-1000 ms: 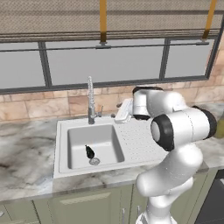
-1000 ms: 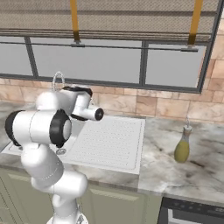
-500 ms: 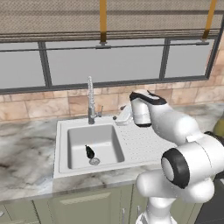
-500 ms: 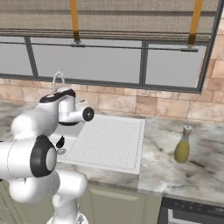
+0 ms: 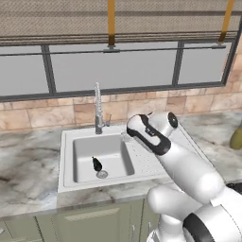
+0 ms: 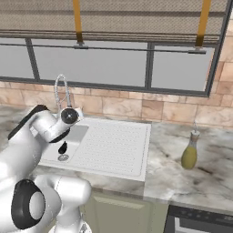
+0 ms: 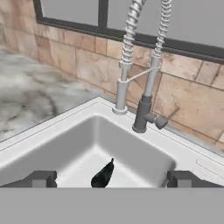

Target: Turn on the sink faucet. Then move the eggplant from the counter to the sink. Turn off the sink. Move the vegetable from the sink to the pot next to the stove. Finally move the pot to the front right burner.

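Jaws wide open over sink (image 7: 52, 131); eggplant (image 7: 103, 174) in basin, lower end cut off.

Even, soft, bright rendered light with no glare. Faint shadow darkens the inside of the sink (image 5: 68, 156). All 3 views look slightly soft and pixelated, and the counter (image 7: 30, 100) looks blurred.

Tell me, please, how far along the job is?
Done: the eggplant lies in the sink by the drain. In hand: the open gripper faces the faucet lever. No water is visible. Left: moving the eggplant to the pot, then the pot onto the burner.
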Robot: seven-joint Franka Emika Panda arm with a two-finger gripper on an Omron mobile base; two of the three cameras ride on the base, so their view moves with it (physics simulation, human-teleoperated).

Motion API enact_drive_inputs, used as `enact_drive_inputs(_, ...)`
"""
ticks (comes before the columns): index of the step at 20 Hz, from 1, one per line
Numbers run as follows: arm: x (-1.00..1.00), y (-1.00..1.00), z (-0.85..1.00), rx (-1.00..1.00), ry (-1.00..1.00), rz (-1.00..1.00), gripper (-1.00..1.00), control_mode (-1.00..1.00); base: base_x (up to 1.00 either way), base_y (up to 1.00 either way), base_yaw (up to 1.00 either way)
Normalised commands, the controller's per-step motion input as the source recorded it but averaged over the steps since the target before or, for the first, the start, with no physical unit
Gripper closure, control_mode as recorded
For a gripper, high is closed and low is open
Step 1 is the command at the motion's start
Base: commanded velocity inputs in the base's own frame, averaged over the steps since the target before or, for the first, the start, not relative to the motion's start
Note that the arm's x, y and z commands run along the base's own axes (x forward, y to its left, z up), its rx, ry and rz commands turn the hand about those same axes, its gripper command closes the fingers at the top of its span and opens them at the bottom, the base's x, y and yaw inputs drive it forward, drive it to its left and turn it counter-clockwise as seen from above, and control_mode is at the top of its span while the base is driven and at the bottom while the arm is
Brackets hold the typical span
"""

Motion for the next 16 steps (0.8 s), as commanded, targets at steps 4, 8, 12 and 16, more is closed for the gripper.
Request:
enact_drive_inputs(4, -0.33, 0.4, -0.01, -0.12, 0.23, -0.24, -1.0, -1.0, 0.0, 0.0, 0.0)
enact_drive_inputs(8, -0.07, 0.43, -0.12, -0.13, 0.23, -0.21, -1.0, -1.0, 0.0, 0.0, 0.0)
enact_drive_inputs(12, 0.0, 0.07, -0.3, -0.07, 0.14, -0.09, -1.0, -1.0, 0.0, 0.0, 0.0)
enact_drive_inputs(16, 0.05, 0.09, -0.38, -0.06, 0.04, -0.06, -1.0, -1.0, 0.0, 0.0, 0.0)
